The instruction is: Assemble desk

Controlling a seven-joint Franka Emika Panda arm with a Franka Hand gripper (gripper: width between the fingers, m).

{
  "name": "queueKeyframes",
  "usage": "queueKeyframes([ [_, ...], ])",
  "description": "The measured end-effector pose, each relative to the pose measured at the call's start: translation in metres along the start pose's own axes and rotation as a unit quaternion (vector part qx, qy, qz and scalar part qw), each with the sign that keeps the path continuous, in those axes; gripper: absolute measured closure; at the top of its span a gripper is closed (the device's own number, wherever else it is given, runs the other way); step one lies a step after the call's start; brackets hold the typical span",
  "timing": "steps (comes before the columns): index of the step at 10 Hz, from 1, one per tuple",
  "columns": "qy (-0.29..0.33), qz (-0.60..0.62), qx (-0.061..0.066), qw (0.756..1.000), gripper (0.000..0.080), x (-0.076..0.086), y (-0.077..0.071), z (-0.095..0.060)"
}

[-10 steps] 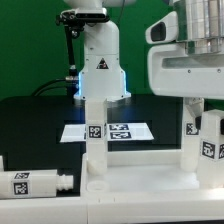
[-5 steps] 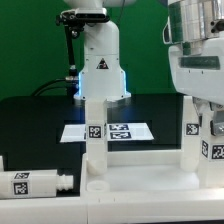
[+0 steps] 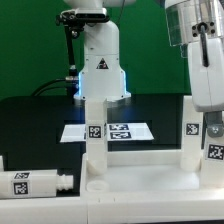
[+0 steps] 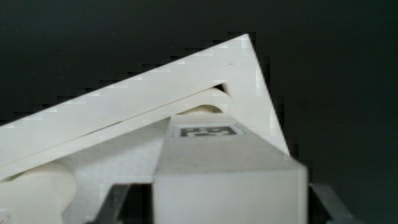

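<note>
Exterior view: desk kit spread on a dark surface (image 3: 30, 115). Big flat tabletop (image 3: 140, 170) lies along the near edge, with two legs (image 3: 95, 130) standing upright on it along the far side, tags facing the camera. Third leg (image 3: 208, 140) stands upright at the view's right end of the tabletop, tags on its face; the arm comes down directly over it, so the gripper (image 3: 213, 118) sits at the leg's top, mostly hidden by the white wrist housing. A fourth leg (image 3: 30, 183) lies on its side at the view's left, round peg pointing toward the tabletop. Marker board (image 3: 115, 131) lies flat farther back, in front of the robot's base (image 3: 100, 70). Wrist view: looking straight down the length of a square leg (image 4: 222, 165), tag on its near face, with a corner of the tabletop (image 4: 214, 75) beneath. Gripper (image 4: 214, 200) fingers appear as dark edges on either side of the leg's near end, partly closed and pressed to its flanks; I judge it has hold of this leg. Key relation: leg's long axis is vertical, in line with the gripper's approach, and the leg's lower end is seated in the corner hole directly below. The peg has entered the hole. Next move likely is letting go of the leg.
</note>
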State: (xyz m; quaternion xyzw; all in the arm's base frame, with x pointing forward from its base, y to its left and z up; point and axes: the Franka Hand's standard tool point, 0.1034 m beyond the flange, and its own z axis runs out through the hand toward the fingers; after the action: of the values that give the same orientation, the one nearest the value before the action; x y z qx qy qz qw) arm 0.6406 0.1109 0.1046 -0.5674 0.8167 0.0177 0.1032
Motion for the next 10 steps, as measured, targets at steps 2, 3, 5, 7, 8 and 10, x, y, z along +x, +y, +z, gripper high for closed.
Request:
queueKeyframes([
  [2,0.000,-0.004,0.000,1.000,0.0209,0.000,0.000,0.001],
  [3,0.004,-0.087,-0.001,0.996,0.0209,-0.002,0.002,0.001],
  [5,0.000,-0.260,0.008,0.966,0.0152,-0.010,0.001,-0.001],
  [7,0.001,-0.332,0.002,0.943,0.0152,-0.009,0.003,0.000],
  [8,0.001,-0.370,0.002,0.929,0.0150,-0.009,0.003,0.000],
  [10,0.023,-0.536,-0.003,0.844,0.0150,-0.006,-0.003,-0.004],
])
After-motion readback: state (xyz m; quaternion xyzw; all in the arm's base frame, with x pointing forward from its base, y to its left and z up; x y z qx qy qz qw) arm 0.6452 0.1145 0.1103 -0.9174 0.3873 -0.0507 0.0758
